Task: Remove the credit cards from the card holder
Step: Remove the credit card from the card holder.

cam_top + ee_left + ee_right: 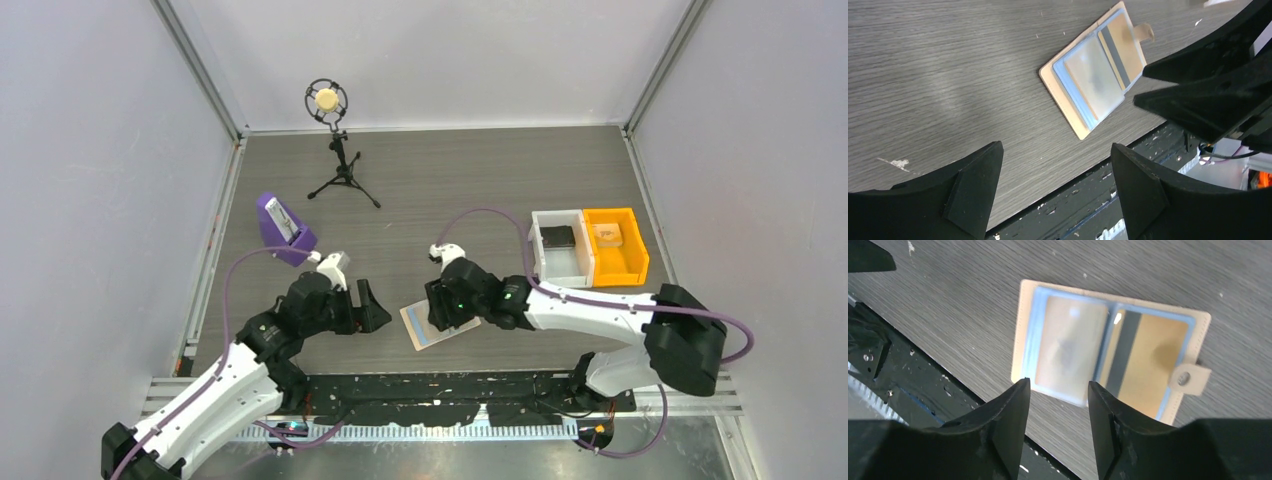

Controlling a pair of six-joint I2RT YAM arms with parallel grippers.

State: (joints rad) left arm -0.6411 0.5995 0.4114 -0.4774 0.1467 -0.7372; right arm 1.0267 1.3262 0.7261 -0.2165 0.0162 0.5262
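Note:
The card holder (418, 327) lies open and flat near the table's front edge, pale tan outside and light blue inside (1113, 342). Its right pocket holds an orange-yellow credit card (1150, 357) with a dark stripe. The left pocket shows another credit card (1068, 342) behind a cloudy sleeve. A snap tab (1190, 377) sticks out on the right. My right gripper (1057, 388) hovers open over the holder's near edge, with nothing between its fingers. Left of the holder, my left gripper (1055, 152) stands wide open and apart from it, over the table top.
A purple wedge stand (285, 228) sits at the left. A microphone on a small tripod (335, 140) stands at the back. A white bin (558, 245) and an orange bin (615, 243) sit side by side at the right. A black rail (450, 395) runs along the front edge.

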